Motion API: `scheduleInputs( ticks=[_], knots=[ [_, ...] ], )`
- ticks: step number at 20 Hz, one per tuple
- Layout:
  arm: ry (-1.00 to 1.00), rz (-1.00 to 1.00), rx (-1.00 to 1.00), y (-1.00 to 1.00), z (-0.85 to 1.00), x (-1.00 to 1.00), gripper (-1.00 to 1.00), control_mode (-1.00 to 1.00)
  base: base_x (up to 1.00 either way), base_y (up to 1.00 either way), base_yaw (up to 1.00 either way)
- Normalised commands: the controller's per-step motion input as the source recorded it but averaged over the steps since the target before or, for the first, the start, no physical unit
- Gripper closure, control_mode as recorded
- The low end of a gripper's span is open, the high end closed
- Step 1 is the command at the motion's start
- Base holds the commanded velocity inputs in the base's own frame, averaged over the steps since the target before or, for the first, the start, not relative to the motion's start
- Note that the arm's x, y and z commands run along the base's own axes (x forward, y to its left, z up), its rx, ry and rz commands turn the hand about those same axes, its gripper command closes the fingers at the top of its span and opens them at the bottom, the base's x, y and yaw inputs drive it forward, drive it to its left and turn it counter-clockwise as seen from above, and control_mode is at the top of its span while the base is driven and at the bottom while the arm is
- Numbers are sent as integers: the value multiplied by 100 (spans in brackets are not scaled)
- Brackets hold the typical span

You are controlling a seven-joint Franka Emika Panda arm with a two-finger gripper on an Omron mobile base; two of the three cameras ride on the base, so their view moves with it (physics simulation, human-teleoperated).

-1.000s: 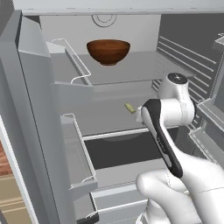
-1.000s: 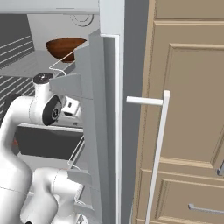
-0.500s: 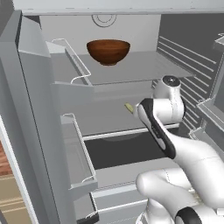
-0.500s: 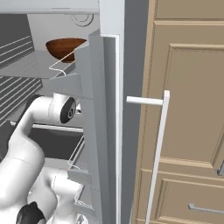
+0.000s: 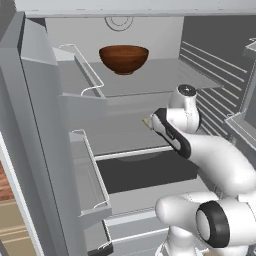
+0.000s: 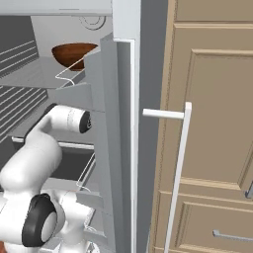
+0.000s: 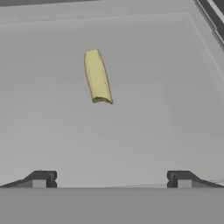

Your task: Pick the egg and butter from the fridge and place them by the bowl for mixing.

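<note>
- The fridge [image 5: 45,125] is standing wide open, and its pale grey shelves are showing inside
- The white arm is reaching into the fridge over the middle shelf [image 5: 115,137]
- The tool [image 7: 111,177] is sitting wide open in the hand view, with its two dark tips far apart near the bottom
- The tool is holding nothing, and nothing is lying between its tips
- A pale yellow stick of butter [image 7: 97,76] is lying flat on the grey middle shelf, ahead of the tool and a bit to the left in the hand view
- The butter is lying well apart from the tool's tips and is not touching them
- In the left base view a small bit of the butter is peeking out just beside the arm
- A shiny reddish-brown wooden bowl [image 5: 123,58] is sitting on the top shelf, above the arm
- White wire racks [image 5: 92,165] are hanging on the open fridge door
- In the right base view a long white bar handle [image 6: 177,173] is standing next to tan cabinet doors [image 6: 212,123]
</note>
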Motion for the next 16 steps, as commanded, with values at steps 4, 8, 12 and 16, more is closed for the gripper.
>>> scheduleInputs(
  ticks=[4,8,12,16],
  knots=[
    [0,0,0,0,-27,54,-100,-100,0,0,0],
    [0,0,0,0,-28,47,-100,-100,0,0,0],
    [0,0,0,7,-14,38,-100,-100,0,0,0],
    [-1,0,0,4,-8,29,-100,-100,0,0,0]
  ],
)
